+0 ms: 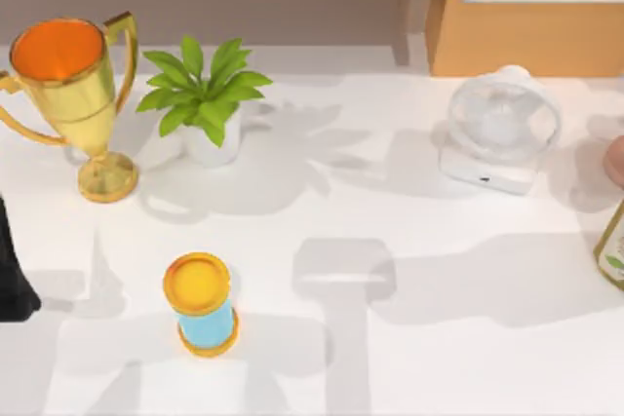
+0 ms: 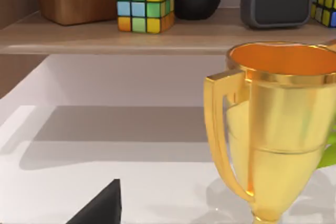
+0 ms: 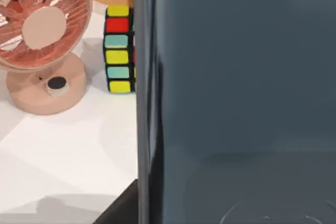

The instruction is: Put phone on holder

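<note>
The phone [image 3: 236,77] is a dark grey glossy slab standing upright, very close in the right wrist view. It is lifted off the white table [image 1: 439,358]. One dark finger [image 3: 122,209] of my right gripper lies against the phone's lower edge, so the gripper is shut on the phone. My left arm [image 1: 12,275] is parked at the table's left edge, beside the gold trophy [image 1: 78,94]. One dark fingertip [image 2: 102,205] of it shows in the left wrist view. The holder is out of view.
A potted plant [image 1: 205,104] stands right of the trophy. A white fan [image 1: 497,129] is at the back right, and a yellow and blue hourglass [image 1: 202,304] at the front left. A bottle [image 1: 612,250] is at the right edge. A pink fan [image 3: 44,51] and a colour cube [image 3: 119,48] stand near the phone.
</note>
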Tool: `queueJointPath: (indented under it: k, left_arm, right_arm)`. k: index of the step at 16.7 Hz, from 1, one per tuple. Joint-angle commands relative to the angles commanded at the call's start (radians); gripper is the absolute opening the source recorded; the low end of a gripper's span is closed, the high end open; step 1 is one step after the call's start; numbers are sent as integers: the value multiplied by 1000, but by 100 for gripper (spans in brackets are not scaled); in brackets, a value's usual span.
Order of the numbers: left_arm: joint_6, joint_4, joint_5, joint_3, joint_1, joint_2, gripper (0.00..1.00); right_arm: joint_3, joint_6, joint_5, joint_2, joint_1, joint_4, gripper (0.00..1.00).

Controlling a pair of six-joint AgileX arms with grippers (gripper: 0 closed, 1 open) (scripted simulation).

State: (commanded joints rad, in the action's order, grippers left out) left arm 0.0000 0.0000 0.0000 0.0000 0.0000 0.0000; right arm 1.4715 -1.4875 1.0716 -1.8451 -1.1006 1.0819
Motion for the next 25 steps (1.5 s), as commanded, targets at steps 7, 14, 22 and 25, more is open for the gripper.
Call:
queueJointPath:
  k: [7, 14, 22, 25]
  left_arm:
    - [0, 0, 0, 0, 0, 0, 100]
    - [0, 0, 0, 0, 0, 0, 100]
    - [0, 0, 0, 0, 0, 0, 100]
    - [0, 0, 0, 0, 0, 0, 100]
  right_arm:
    - [-77, 170, 28, -8, 86, -221, 0]
    - [-80, 178, 39, -17, 91, -233, 15]
    - [-80, 178, 39, -17, 91, -233, 75]
    - [-80, 178, 39, -17, 91, -233, 98]
